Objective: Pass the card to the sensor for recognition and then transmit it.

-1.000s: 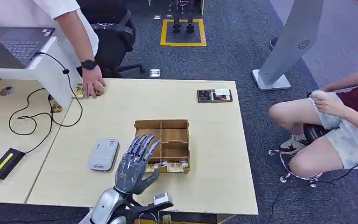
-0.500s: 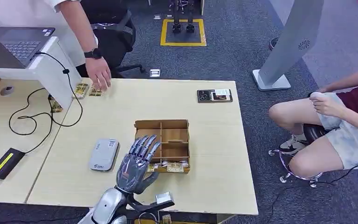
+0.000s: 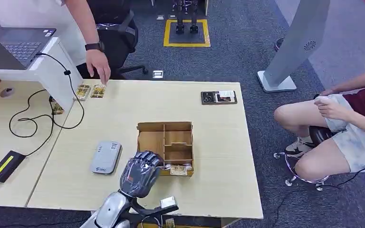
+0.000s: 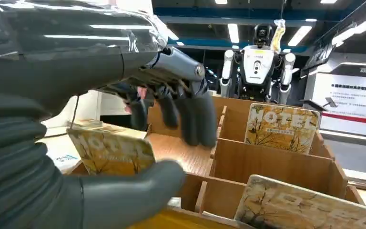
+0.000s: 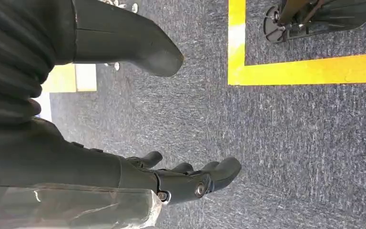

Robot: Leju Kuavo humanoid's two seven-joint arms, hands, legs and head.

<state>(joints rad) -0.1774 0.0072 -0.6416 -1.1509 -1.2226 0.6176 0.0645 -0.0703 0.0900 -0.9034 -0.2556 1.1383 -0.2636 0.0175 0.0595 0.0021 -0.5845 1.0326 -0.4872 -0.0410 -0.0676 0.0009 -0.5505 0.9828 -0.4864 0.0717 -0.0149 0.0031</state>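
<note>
I have the bench (image 3: 123, 114) under me, and I place everything from the wooden card box (image 3: 165, 147) that sits mid-bench. The grey sensor (image 3: 105, 157) lies flat just beside the box, on its laptop side. My left robot hand (image 3: 139, 173) is at the box's near corner, fingers curled down over the front slots. In the left wrist view the thumb (image 4: 124, 198) sits under a HOTEL card (image 4: 110, 151) and the dark fingers hang just past it; I cannot tell whether the pinch has actually closed. Two more cards (image 3: 91, 91) lie at the bench's far edge, well apart from the box, under a person's hand (image 3: 99, 65).

I judge the card thin, light, stiff and glossy, so likely slippery. I'd pinch it by the exposed top edge, thumb on one face and fingers on the other.

My right robot hand (image 5: 138, 181) hangs over carpet, fingers loosely spread, holding nothing.
</note>
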